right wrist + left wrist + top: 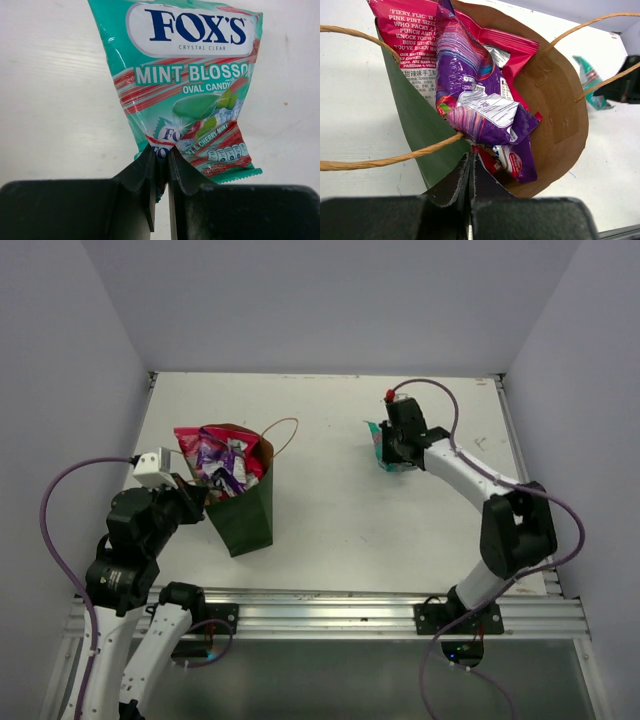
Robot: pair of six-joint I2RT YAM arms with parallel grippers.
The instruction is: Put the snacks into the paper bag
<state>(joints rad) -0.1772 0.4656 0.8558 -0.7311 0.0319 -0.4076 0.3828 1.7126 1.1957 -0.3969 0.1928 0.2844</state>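
The dark green paper bag [245,520] stands upright at the left, its brown inside [555,100] open toward the left wrist view. Inside it a purple packet [470,90] lies on top of a large red packet [405,30], with another red packet [515,45] behind. My left gripper [470,162] is shut on the bag's near rim, seen from above [200,495]. The teal mint packet [185,75] hangs above the table at the right [378,445]. My right gripper [161,155] is shut on its lower edge, above the table's back right [393,452].
Thin tan loop handles [285,430] stick out from the bag toward the middle. Grey walls close in the white table on three sides. A metal rail [330,605] runs along the near edge by the arm bases.
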